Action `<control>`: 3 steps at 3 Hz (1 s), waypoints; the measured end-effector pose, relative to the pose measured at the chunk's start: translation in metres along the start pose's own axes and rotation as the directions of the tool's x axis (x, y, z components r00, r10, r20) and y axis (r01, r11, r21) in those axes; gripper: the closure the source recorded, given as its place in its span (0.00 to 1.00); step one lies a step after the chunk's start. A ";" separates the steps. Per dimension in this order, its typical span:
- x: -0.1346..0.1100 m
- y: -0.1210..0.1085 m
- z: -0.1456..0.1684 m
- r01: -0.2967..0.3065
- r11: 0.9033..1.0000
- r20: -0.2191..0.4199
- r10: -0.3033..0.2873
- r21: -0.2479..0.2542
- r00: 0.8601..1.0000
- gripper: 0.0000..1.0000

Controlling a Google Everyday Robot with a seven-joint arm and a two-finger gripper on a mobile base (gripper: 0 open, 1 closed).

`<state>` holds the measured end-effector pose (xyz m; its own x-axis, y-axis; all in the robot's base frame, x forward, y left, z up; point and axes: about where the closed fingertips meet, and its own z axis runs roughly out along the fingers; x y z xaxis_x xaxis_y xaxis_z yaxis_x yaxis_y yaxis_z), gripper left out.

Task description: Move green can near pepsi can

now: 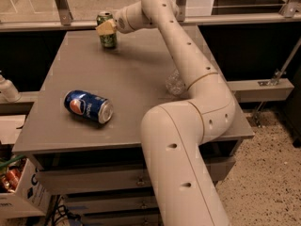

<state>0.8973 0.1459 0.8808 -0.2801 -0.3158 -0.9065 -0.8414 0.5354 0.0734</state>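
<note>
The green can [107,37] stands upright at the far left corner of the grey table [141,69]. My gripper [106,27] is at the can's upper half, reaching in from the right, and part of it covers the can's front. The pepsi can [88,106] lies on its side near the table's front left, silver end facing right, well apart from the green can. My arm runs from the lower middle of the view up over the table's right side.
A clear plastic bottle [175,83] lies on the table's right side, partly hidden behind my arm. A white bottle [7,89] stands on a ledge left of the table. A box with cans [10,182] sits on the floor at the lower left. A railing runs behind the table.
</note>
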 end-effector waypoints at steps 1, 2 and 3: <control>-0.006 0.008 -0.029 -0.005 0.998 0.030 0.007 -0.057 1.000 1.00; -0.012 0.021 -0.067 0.013 0.993 0.059 -0.006 -0.114 0.998 1.00; -0.015 0.042 -0.106 0.054 0.987 0.081 -0.042 -0.148 0.996 1.00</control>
<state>0.8171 0.0903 0.9419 -0.2059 -0.2742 -0.9394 -0.9146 0.3954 0.0851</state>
